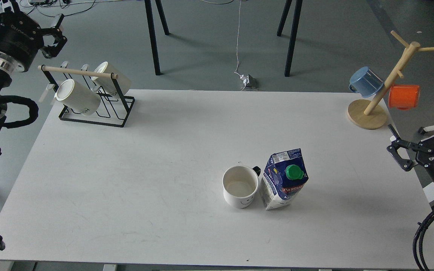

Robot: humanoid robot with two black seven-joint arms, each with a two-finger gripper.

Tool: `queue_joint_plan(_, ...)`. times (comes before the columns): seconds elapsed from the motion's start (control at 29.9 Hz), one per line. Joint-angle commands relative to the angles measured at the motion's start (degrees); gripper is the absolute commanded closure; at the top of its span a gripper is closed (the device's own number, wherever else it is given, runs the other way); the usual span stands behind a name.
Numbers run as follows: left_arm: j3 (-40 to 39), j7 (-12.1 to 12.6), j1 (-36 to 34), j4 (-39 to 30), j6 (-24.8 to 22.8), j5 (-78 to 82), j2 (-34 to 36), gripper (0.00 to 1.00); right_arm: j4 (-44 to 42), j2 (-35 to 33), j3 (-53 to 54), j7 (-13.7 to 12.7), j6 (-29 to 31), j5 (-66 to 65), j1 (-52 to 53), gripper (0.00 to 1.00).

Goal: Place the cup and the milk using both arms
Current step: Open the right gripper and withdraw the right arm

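So the cup and milk are both standing upright on the table, just beside each other, cup on the left, maybe touching, hard to say. Neither set of jaws has anything. The left jaws are way off past the far left corner, well apart from the cup, fingers spread wide. The right jaws hang off the right edge, also spread and empty, with the milk well to their left. Either both are already placed or nothing's been picked up; I can't tell which.
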Motion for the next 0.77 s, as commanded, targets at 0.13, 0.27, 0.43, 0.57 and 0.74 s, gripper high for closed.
queue_joint_plan(0.13,0.11,0.12,0.21,0.18,0.00,-6.32,-0.58,0.00,-21.90,1.05,-3.96,1.10,0.00,-0.72,26.39,0.00)
queue_joint_plan(0.27,0.11,0.12,0.30,0.97,0.00,-7.46,-1.37,0.00,-32.98,6.59,-7.30,1.02,0.00,-0.89,38.97,0.00)
queue_joint_plan(0.43,0.02,0.04,-0.05,3.87,0.00,-8.17,-4.01,0.00,-47.75,10.11,-14.15,0.75,0.00,-0.72,50.49,0.00)
queue_joint_plan(0.57,0.11,0.04,-1.02,5.71,0.00,-8.17,-4.10,0.00,-51.55,13.09,-16.72,1.28,0.00,-0.01,52.62,0.00)
queue_joint_plan(0.74,0.20,-0.58,-1.98,5.98,0.00,-8.17,-5.33,0.00,-51.55,14.68,-16.71,1.63,0.00,-0.01,52.88,0.00)
